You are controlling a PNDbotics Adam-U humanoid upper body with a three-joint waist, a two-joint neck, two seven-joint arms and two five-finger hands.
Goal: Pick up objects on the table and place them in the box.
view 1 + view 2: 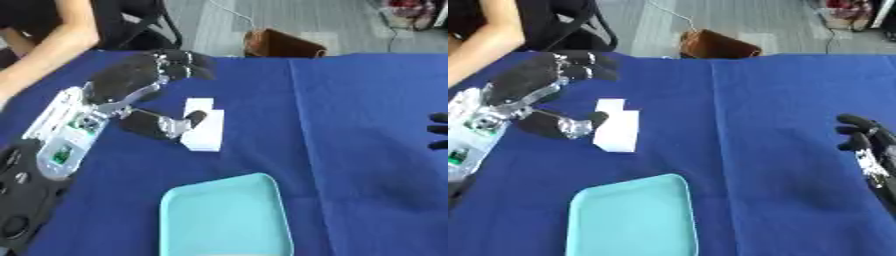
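A white box-shaped object [203, 129] lies on the blue tablecloth, left of centre. My left hand [131, 82] hovers over and just left of it, fingers spread and mostly straight, with the thumb [166, 122] reaching to the object's left side. A light teal tray [226, 216] sits near the front edge, below the white object. My right hand [866, 142] shows at the right edge, fingers relaxed, holding nothing.
A brown bag [280, 45] stands on the floor beyond the table's far edge. A person's bare arm [52, 47] reaches toward the table's far left corner. The blue cloth [367, 100] covers the whole table.
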